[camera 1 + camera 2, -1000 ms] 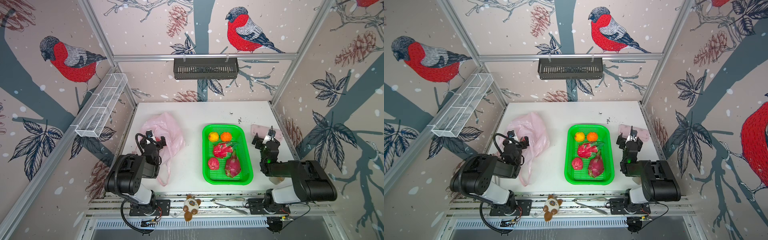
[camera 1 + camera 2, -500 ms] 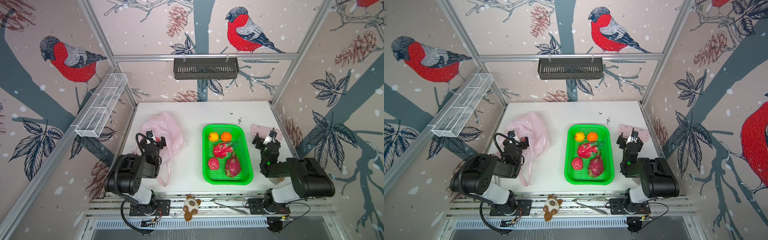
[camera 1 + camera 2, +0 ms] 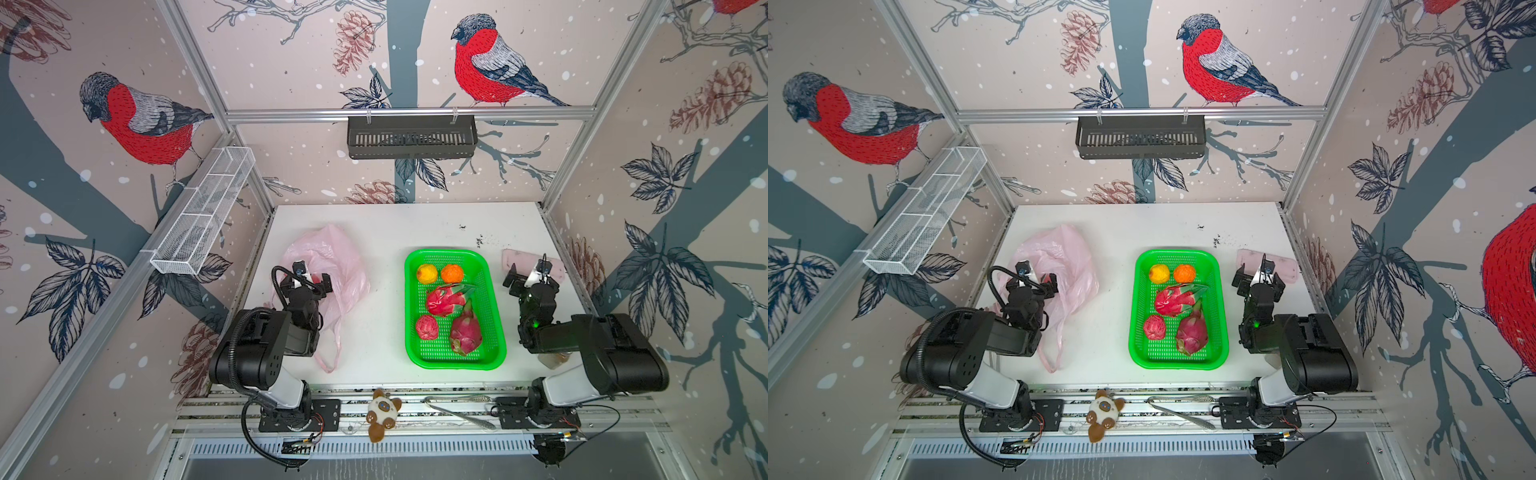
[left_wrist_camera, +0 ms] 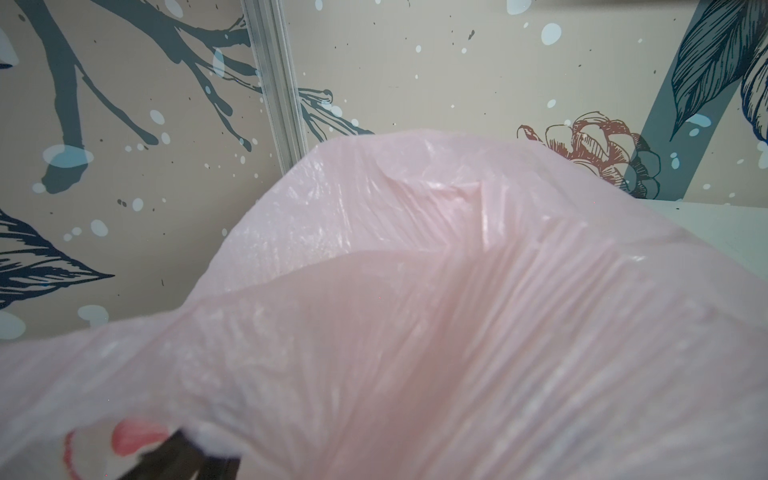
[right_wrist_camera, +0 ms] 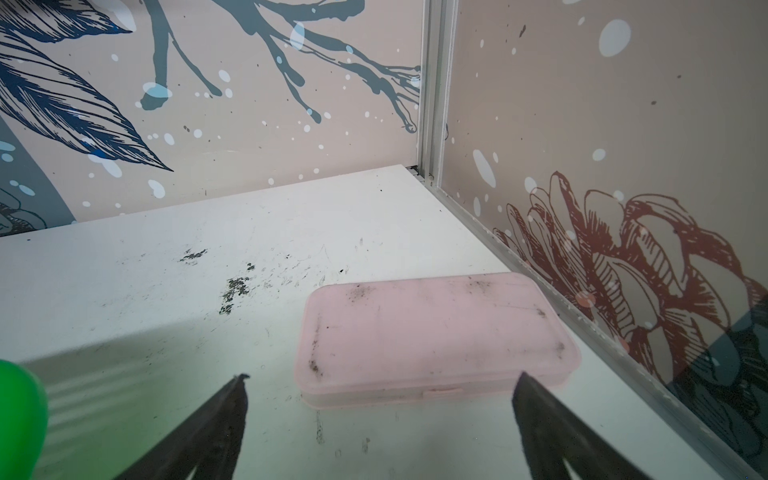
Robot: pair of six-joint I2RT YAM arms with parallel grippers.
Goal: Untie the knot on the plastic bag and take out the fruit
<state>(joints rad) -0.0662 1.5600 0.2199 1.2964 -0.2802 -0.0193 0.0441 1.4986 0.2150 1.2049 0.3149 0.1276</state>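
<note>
The left gripper [image 3: 306, 282] has its jaws spread wide and closes on nothing. It hangs over the near left part of the plastic bag [image 3: 332, 257], and in the left wrist view the pink film [image 4: 457, 291] fills most of the sight and drapes across one dark fingertip [image 4: 174, 455]. The bag stands puffed up by the left edge of the surface [image 3: 382, 232], with one loop handle [image 3: 329, 357] trailing loose toward the near edge.

The right gripper [image 3: 530, 277] also stands with its jaws wide apart and empty, near the right edge. Just beyond its tips lies a flat pink case [image 5: 436, 332], close to the right wall.

Between the two arms, right of centre, sits a green basket [image 3: 453, 252] holding the fruit: a yellow ball [image 3: 427, 273] and an orange ball [image 3: 452, 273] at its far end, two dragon fruits [image 3: 442, 300] [image 3: 466, 330] and a small red bumpy ball [image 3: 427, 327] nearer. Nothing lies between the bag and the basket.

The surface is white, with dark scuffs [image 3: 478, 240] toward the far right corner. A plush toy [image 3: 382, 413] sits on the front rail. A white wire rack [image 3: 203, 216] hangs on the left wall, a black basket [image 3: 411, 135] on the back wall, and bullfinch wallpaper covers the walls.
</note>
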